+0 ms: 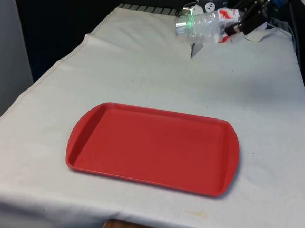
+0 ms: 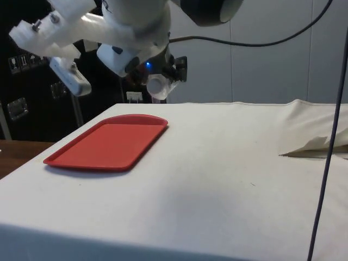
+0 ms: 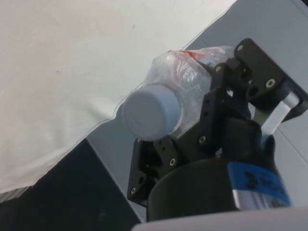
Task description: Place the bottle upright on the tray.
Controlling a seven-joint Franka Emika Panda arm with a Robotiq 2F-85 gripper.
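A clear, crumpled plastic bottle (image 1: 204, 24) with a red-and-white label hangs on its side above the middle of the table. My gripper (image 1: 243, 22) is shut on the bottle from the front view's right. In the wrist view the black fingers (image 3: 219, 103) clamp the bottle's body (image 3: 185, 72) just behind its pale cap (image 3: 151, 111). The side view has the cap (image 2: 157, 86) under my gripper (image 2: 169, 73), beyond the tray. The red tray (image 1: 150, 145) lies flat and bare in the middle of the table, nearer the front edge, clear of the bottle.
The white cloth has a raised fold (image 1: 192, 49) below the bottle in the front view and another crease (image 2: 310, 145) at the side view's right. The tray (image 2: 109, 144) has a low rim. A black cable (image 2: 326, 163) hangs down at the side view's right edge.
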